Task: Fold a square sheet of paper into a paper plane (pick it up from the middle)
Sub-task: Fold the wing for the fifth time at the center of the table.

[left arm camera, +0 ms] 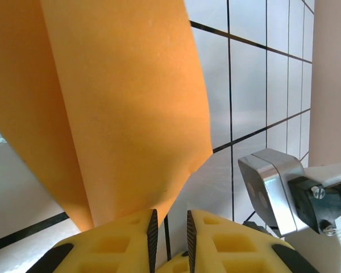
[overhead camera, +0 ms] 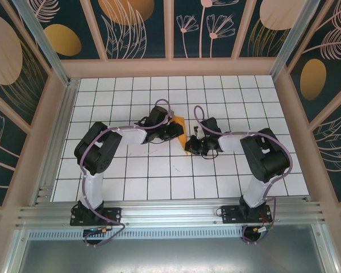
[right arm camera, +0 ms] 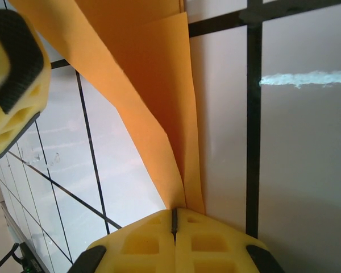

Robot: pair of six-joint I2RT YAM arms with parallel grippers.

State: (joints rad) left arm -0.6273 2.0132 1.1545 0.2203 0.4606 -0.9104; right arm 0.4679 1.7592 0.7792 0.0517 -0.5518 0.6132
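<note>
Yellow fingers [right arm camera: 136, 244] of the right gripper [right arm camera: 174, 215] are seen pressed together, with no gap at the seam. The sheet of paper [right arm camera: 153, 102] runs straight into that seam, so it is judged clamped there. The paper is orange and creased into overlapping panels. It appears to be lifted off the tiled table [right arm camera: 295, 170] and is held between the two arms near the table's middle in the overhead view.

Left gripper [left arm camera: 169, 222]: the pads stand narrowly apart, and tile is visible through the slit. The paper's lower edge meets the tip of one finger. Whether it is pinched there cannot be told.

Step in hand, as judged: a crease is being formed or tightened with the paper spanned between both grippers.

To be done well:
- The right pinch should be held firm at the fold's end so the layers are not let slip.
- The left grip should be confirmed on the paper before any pull is made.
- Edges should be aligned before pressure is applied.
- Tension should be light, since thin paper gripped at an edge is easily torn or skewed.
- The crease is best pressed flat against the table.
</note>
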